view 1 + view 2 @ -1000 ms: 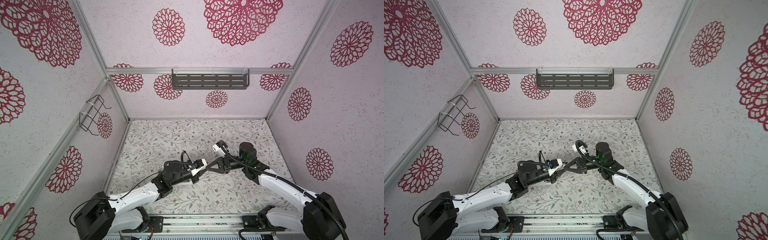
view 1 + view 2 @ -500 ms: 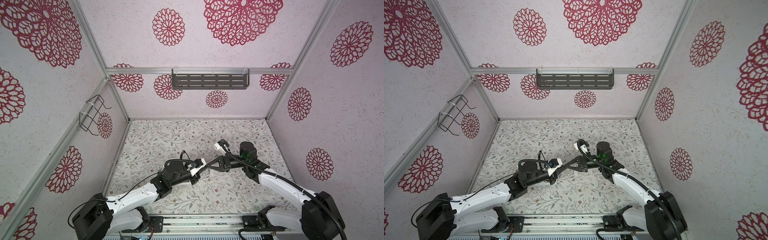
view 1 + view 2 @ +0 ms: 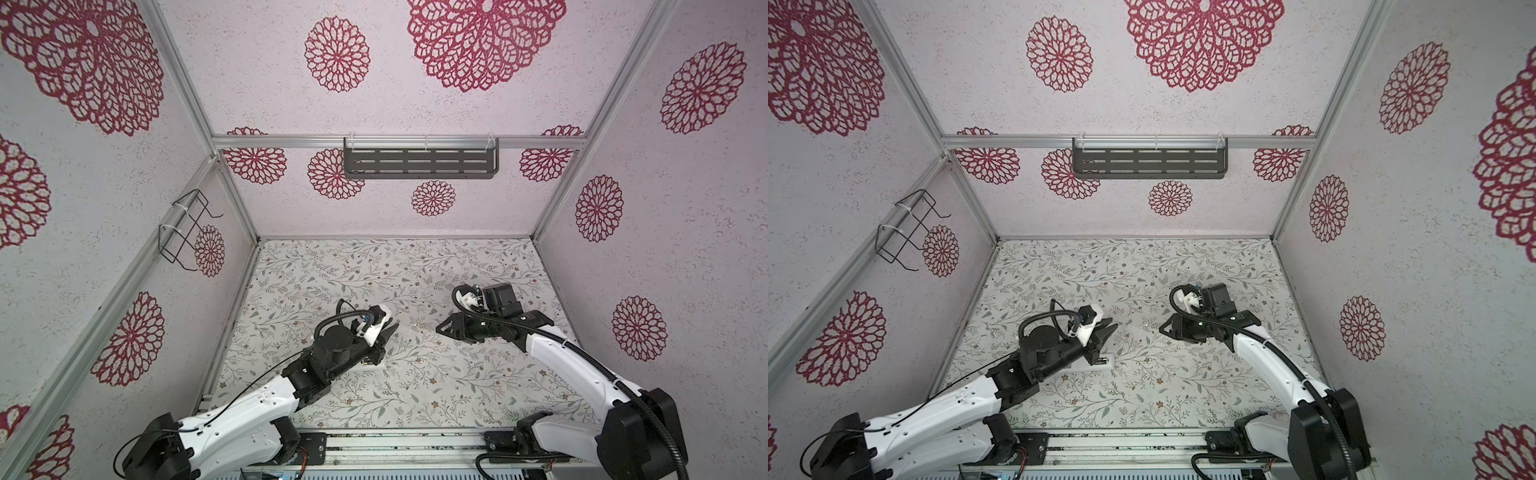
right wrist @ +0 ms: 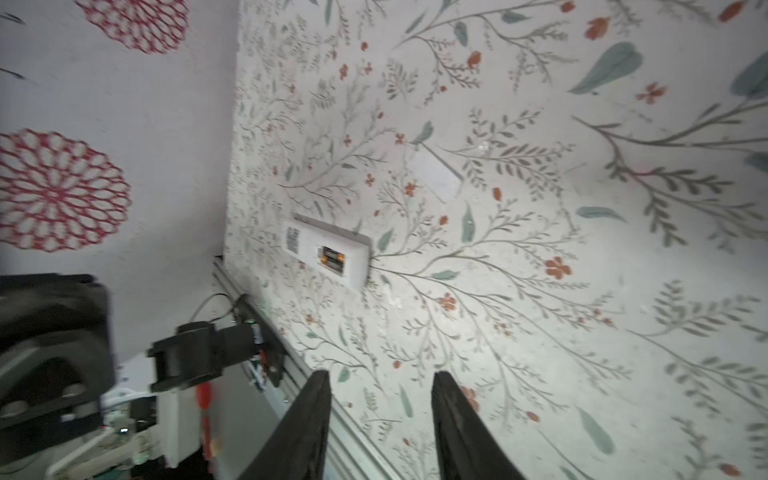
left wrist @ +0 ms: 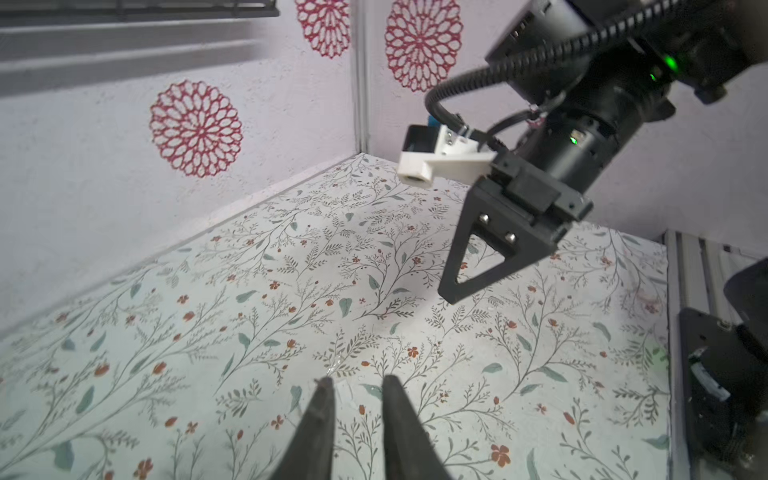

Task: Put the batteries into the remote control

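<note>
In both top views our left gripper (image 3: 392,329) and right gripper (image 3: 439,327) hover apart, tips facing. The remote control (image 3: 1104,360) lies just under the left one.

Left wrist view: its fingers (image 5: 322,419) stand slightly parted and empty.

Right wrist view: our right fingers (image 4: 309,419) are spread and empty. Ahead, the remote lies back-up with the batteries (image 4: 331,259) seated in it, loaded as we judge. The loose cover (image 4: 436,174) waits beyond.

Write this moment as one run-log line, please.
remote control: flat on table, back up | batteries: both inside remote | white piece: loose on table | left gripper: open, empty | right gripper: open, empty
</note>
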### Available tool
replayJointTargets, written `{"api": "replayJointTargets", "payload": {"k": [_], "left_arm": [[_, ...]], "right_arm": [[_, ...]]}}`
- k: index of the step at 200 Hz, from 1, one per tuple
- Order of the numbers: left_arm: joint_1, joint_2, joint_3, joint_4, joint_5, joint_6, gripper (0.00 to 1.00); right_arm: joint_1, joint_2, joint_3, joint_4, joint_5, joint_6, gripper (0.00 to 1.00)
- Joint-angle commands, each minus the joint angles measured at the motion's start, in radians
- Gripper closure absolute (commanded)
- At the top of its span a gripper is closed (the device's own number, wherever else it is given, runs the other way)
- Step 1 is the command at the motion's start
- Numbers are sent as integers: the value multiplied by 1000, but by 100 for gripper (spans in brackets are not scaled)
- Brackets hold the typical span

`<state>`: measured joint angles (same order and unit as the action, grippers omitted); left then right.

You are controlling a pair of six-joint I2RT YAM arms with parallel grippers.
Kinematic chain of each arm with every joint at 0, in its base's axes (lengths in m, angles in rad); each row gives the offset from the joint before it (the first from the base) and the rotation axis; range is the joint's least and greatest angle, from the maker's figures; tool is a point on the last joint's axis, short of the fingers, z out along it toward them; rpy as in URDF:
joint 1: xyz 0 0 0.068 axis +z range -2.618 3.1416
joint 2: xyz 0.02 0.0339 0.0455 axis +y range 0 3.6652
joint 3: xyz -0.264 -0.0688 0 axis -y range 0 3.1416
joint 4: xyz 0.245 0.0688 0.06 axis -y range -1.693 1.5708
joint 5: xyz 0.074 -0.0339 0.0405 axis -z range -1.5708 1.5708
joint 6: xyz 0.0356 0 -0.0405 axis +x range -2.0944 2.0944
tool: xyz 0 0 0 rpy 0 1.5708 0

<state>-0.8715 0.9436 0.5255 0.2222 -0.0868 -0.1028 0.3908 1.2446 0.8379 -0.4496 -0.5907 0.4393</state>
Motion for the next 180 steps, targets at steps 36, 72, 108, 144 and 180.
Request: {"api": "replayJointTargets", "payload": {"k": [36,72,108,144,180], "left_arm": [[42,-161,115,-417,-145,-235,3],[110,-225,151,-580,-98,-296,3],[143,-259,144,-626,-81,-316,3],[146,-255,153,-635,-97,-307,3],[146,-254,143,-623,-105,-305,3]], "right_arm": [[117,213,154,-93,239,-279,33],[188,400,294,-133,332,-420,31],[228,538,399,-95,398,-547,30],[264,629,490,-77,420,-638,30],[307,695,556,-59,417,-655,34]]}}
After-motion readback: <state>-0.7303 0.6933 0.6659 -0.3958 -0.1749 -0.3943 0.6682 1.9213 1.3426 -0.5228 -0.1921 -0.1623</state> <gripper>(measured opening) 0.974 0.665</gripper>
